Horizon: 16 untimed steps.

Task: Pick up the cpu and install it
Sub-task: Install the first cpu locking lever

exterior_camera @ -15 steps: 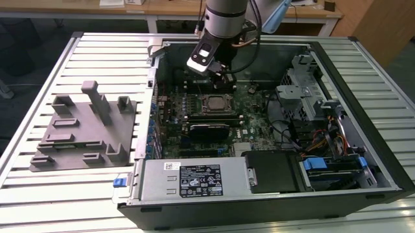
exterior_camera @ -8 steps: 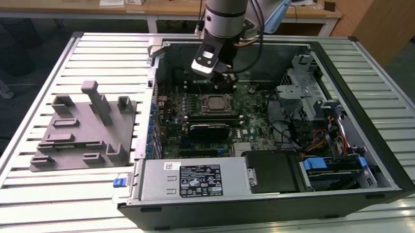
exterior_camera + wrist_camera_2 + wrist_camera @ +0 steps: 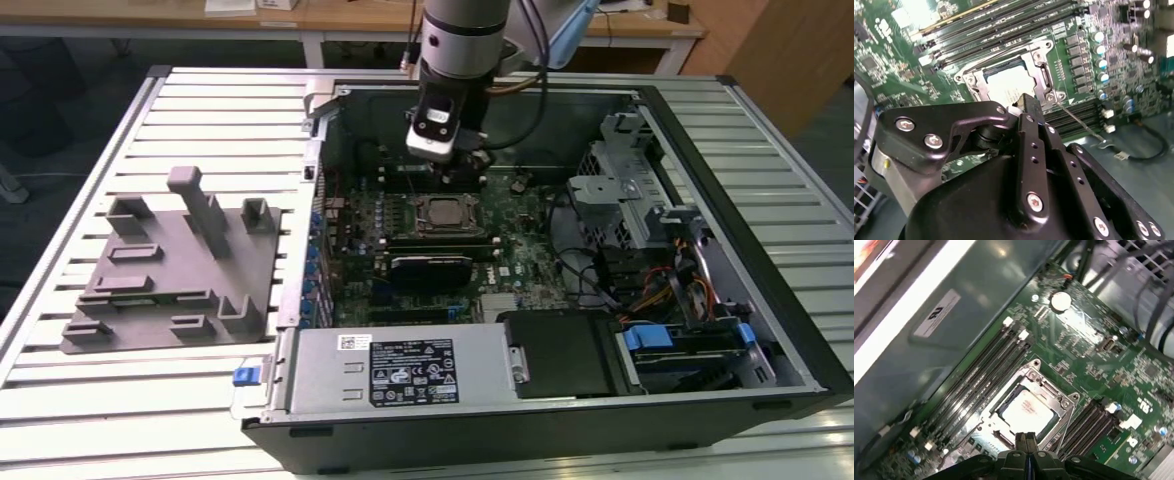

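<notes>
Inside the open computer case (image 3: 787,330), much is masked. In the second wrist view the black body of the gripper (image 3: 1026,102) covers the near side of the socket (image 3: 1041,75) and the near edge of the cpu (image 3: 1006,85), so only a pale patch of the chip shows. In the first wrist view the gripper (image 3: 1026,440) is cut off by the picture's edge and only the finger ends show. In the exterior view the fingertips are hard to make out against the dark board.

- Gripper: the two fingers (image 3: 1021,440) are pressed together with only a thin seam between them, clenched on nothing. They hang above the socket's edge, close to the cpu but apart from it.
- Cpu: in the first wrist view the cpu (image 3: 1026,408) lies flat in the socket (image 3: 1064,402), silver face up, ringed by the metal frame. It is near square, so no clear long axis shows. Its edges run parallel to the frame and to the memory slots (image 3: 979,375) on either side.
- A thin metal rod (image 3: 1079,120) juts from one socket corner. I cannot tell whether it is latched.
- Exterior view: the cpu (image 3: 445,213) sits mid-board, with the arm above it.

Surface: the case lies on its side on a slatted metal table (image 3: 80,180). A grey fixture block (image 3: 174,270) sits beside the case on the exterior view's left. Room: wooden desks (image 3: 347,15) stand behind the table.
</notes>
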Tool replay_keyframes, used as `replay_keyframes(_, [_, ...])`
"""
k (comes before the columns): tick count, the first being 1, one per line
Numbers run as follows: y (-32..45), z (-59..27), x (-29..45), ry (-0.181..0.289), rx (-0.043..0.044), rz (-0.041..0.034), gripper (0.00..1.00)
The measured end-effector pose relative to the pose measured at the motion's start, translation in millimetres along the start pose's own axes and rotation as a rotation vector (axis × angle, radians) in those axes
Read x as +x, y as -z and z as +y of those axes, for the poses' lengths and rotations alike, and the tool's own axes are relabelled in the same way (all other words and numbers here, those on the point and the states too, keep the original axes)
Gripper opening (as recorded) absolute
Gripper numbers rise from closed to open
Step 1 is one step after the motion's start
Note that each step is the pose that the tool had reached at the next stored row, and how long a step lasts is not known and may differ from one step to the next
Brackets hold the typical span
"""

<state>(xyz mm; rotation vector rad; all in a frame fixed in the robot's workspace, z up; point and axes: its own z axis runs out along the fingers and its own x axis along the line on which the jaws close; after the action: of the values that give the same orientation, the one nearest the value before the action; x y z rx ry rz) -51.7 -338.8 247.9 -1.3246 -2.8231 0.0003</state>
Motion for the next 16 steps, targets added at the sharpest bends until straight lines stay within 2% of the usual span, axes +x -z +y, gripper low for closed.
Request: replay_keyframes(16, [-0.4, 0.0, 0.0, 0.284, 0.0060, -0.0028, 0.11])
